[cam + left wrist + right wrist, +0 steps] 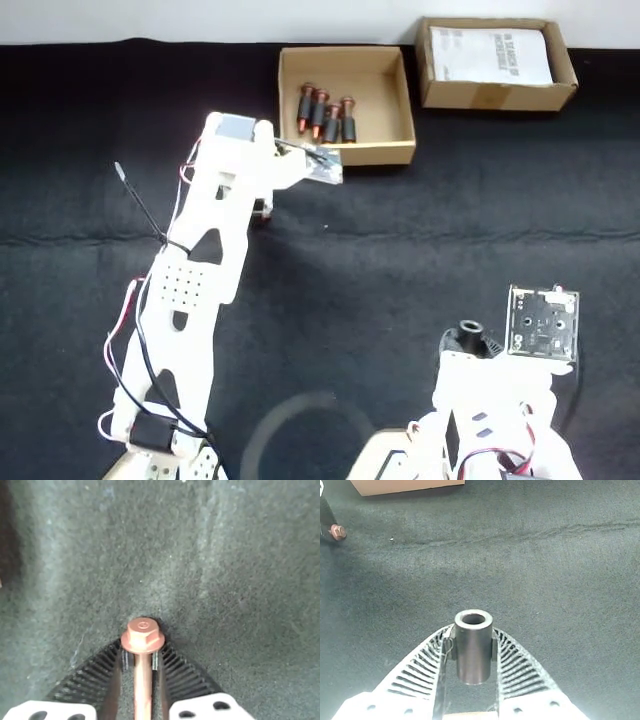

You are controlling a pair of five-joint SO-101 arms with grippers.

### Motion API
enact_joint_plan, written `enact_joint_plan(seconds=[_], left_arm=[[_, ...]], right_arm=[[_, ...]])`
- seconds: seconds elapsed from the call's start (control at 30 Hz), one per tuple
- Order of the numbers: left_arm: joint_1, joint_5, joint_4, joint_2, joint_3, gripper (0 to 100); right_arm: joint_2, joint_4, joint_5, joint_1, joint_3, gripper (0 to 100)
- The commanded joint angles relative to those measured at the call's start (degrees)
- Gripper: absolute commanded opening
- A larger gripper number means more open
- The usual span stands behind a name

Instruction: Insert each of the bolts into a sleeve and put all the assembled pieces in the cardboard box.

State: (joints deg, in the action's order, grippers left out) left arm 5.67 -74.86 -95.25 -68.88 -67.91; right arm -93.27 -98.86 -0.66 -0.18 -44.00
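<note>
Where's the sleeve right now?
The sleeve is held in the right claw, open end up, over the mat at the lower right of the high view, well away from the cardboard box.

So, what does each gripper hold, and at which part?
The left gripper holds a bolt by its shank, just under the head. The right gripper holds a sleeve by its sides, the open end free.

Both arms are white plastic. The left arm (195, 290) has a tear-shaped cut-out, a grid of small holes, and thin black, red and white cables (128, 330) along its side down to a black motor (150, 432). The right arm (500, 380) carries a dark camera board (543, 322) in a white frame, plus red wires (490, 458). The jaws are black and ribbed on white, holed bases
</note>
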Motion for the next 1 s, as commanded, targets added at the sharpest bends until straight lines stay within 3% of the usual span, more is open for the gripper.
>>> enact_joint_plan(seconds=[0.0, 0.2, 0.53, 0.73, 0.87, 0.97], left_arm=[[1.7, 8.6, 0.4, 1.6, -3.0, 1], [1.9, 33.1, -3.7, 9.5, -11.9, 1], [0.3, 58.5, -5.8, 25.0, -14.7, 1], [0.5, 63.2, -5.8, 35.6, -14.8, 1], [0.2, 72.2, -5.8, 40.4, -15.0, 1], [-1.0, 75.0, -5.8, 44.0, -15.1, 1]], right_arm=[[-0.4, 3.4, -0.6, 0.5, -1.9, 0.8], [-0.5, 14.7, -0.9, 3.9, -7.5, 0.8], [-0.1, 33.8, -0.7, 3.8, -18.9, 0.8], [-0.6, 54.2, -0.7, 0.8, -31.4, 0.8], [-0.6, 67.1, -0.6, -3.2, -39.2, 0.8], [-0.6, 76.6, -0.6, -6.2, -43.9, 0.8]])
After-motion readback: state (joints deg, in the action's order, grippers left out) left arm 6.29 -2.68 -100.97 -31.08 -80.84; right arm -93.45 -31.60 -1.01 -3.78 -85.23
